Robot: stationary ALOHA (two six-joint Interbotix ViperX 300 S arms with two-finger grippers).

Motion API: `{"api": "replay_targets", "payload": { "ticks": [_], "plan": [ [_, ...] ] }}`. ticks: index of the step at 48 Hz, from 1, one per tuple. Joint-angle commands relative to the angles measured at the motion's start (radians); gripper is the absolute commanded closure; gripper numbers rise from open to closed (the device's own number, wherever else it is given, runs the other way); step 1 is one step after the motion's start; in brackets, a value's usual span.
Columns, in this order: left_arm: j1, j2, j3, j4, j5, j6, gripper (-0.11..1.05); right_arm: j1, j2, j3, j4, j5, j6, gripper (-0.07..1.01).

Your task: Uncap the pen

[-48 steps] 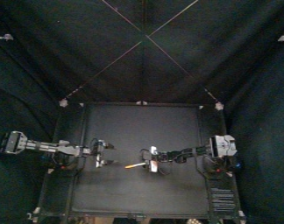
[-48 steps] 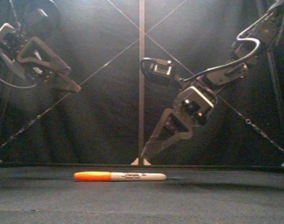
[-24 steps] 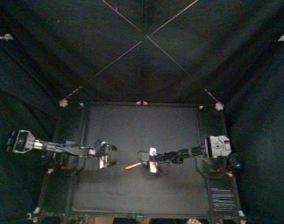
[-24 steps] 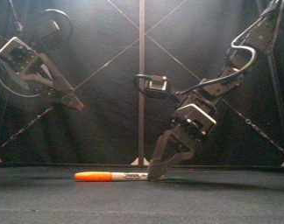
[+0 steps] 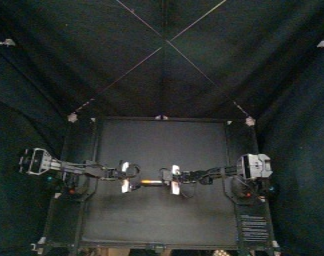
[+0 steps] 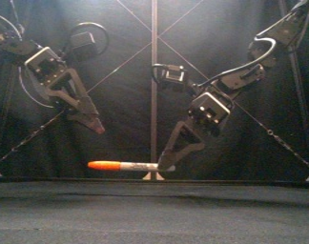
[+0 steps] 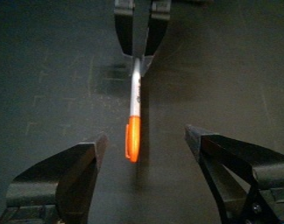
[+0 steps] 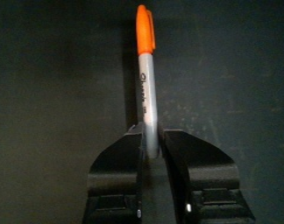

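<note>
Right claw [image 6: 158, 171] holds pen [image 6: 119, 166] clear of table [image 6: 154, 214].

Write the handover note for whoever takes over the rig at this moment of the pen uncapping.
Right gripper: shut on the barrel end of the pen, holding it level above the table.
Left gripper: open, above the orange cap, not touching it.
Done: pen picked up.
Left: close the left gripper on the cap and pull it off; the cap is on.
</note>
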Motion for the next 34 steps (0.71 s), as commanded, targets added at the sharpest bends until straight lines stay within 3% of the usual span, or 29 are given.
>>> {"api": "replay_targets", "payload": {
  "ticks": [1,11,21,27,34],
  "plan": [
    [0.008,0.040,-0.057,0.026,0.015,-0.0015,-0.08,-0.005,-0.038,-0.020,-0.020,-0.005,0.005,0.42],
    [0.025,0.104,-0.089,0.038,0.055,-0.0015,-0.08,-0.005,-0.038,-0.025,-0.026,-0.005,0.006,0.42],
    [0.037,0.132,-0.091,0.048,0.054,0.0000,-0.05,-0.005,-0.043,-0.025,-0.026,-0.005,0.005,0.42],
    [0.040,0.130,-0.089,0.060,0.054,0.0000,0.04,-0.005,-0.044,-0.025,-0.026,-0.005,0.005,0.42],
    [0.040,0.132,-0.086,0.080,0.055,0.0000,0.22,-0.005,-0.048,-0.021,-0.026,-0.005,0.005,0.42]
  ]
}}
